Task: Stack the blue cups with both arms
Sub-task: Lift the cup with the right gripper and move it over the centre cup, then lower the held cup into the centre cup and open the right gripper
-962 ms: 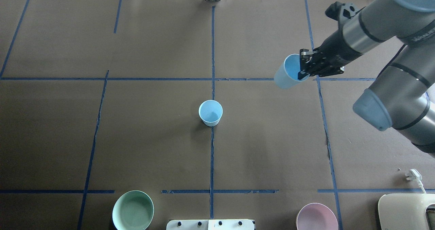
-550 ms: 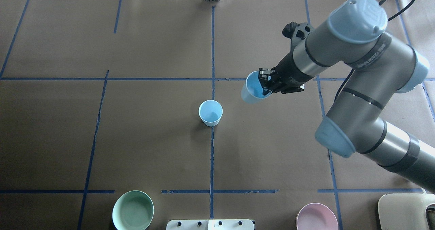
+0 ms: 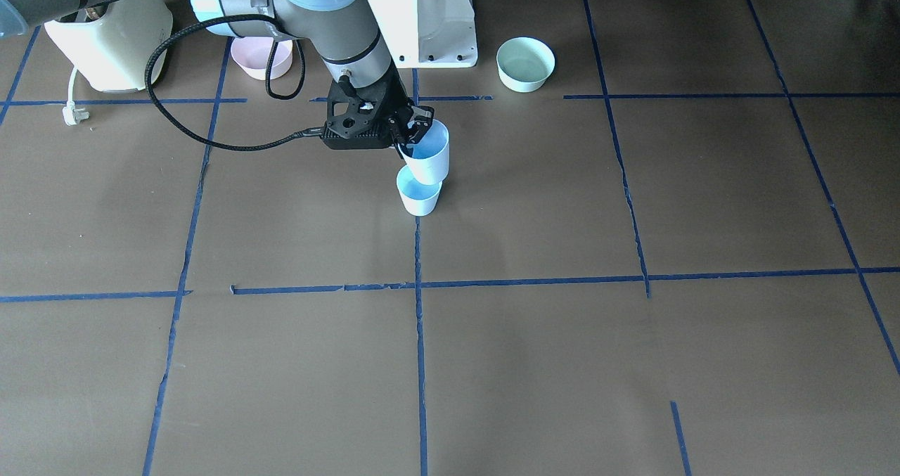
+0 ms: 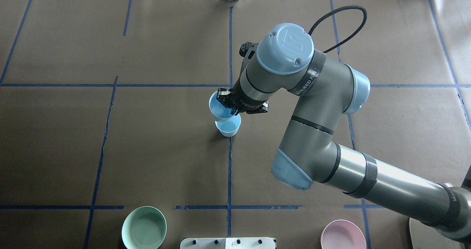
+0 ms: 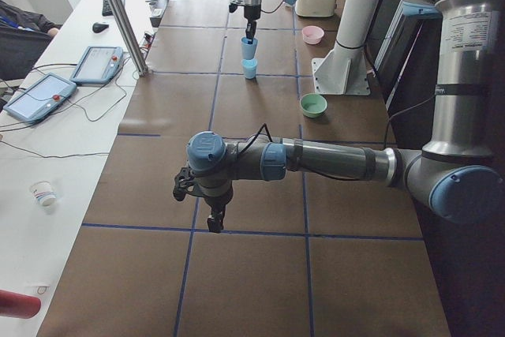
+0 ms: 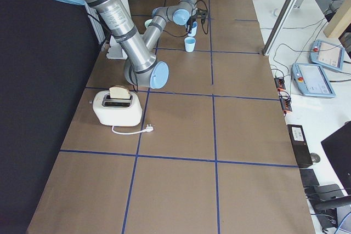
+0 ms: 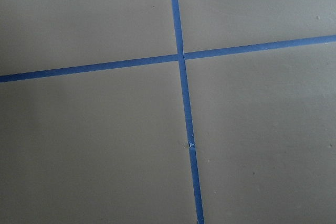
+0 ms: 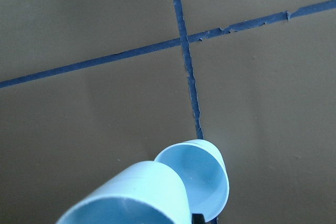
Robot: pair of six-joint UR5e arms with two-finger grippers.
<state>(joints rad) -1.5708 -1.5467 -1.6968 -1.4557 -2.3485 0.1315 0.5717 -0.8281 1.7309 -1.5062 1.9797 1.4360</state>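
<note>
One blue cup (image 4: 229,128) stands upright at the table's centre on the middle tape line; it also shows in the front view (image 3: 419,196). My right gripper (image 4: 230,107) is shut on the rim of the second blue cup (image 4: 218,109), which hangs tilted just above and partly over the standing cup (image 3: 427,156). In the right wrist view the held cup's wall (image 8: 139,195) is in front of the standing cup's open mouth (image 8: 202,174). My left gripper (image 5: 215,222) hangs over bare table far from the cups; I cannot tell whether it is open or shut.
A mint green bowl (image 4: 144,227) and a pink bowl (image 4: 343,236) sit near the robot's side of the table, either side of the white base (image 3: 422,19). A toaster (image 6: 117,107) stands at the right end. Blue tape lines cross the brown surface.
My right arm has carried the held cup from right of the table's centre leftward to just above the standing cup. The standing cup has not moved.
</note>
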